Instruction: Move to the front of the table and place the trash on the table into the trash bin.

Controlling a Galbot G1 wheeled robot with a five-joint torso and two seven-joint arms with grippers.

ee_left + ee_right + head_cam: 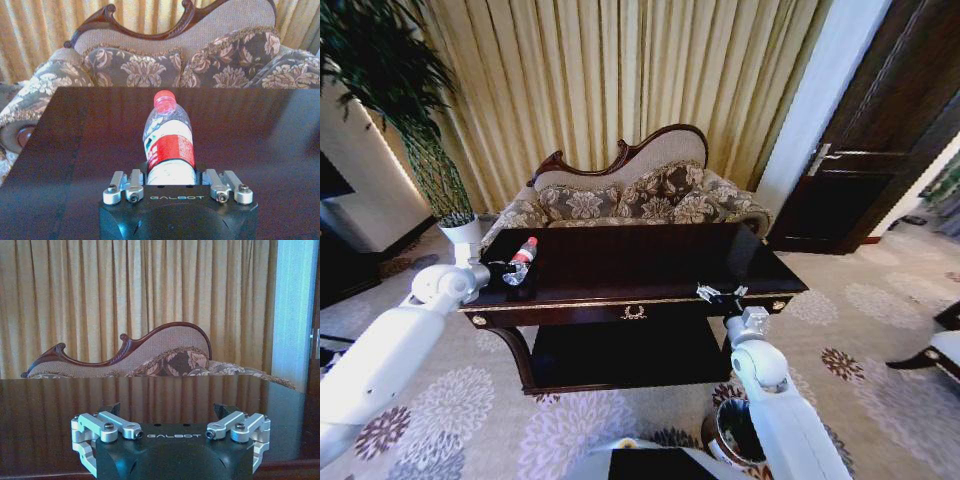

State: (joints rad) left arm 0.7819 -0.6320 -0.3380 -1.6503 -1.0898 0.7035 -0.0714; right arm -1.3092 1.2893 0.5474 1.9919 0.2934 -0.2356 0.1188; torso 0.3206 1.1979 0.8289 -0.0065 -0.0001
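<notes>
The trash I see is a clear plastic bottle with a red cap and label, at the left end of the dark glossy table. Its cap points toward the sofa. My left gripper is shut on the bottle's base end. My right gripper hovers open over the table's front right edge, with nothing between its fingers. The trash bin, dark brown with a black liner, stands on the carpet below my right arm, partly hidden by it.
A carved sofa with floral cushions stands right behind the table. A white plant pot sits at the back left. A dark door is at the right, and a chair corner juts in at the right edge.
</notes>
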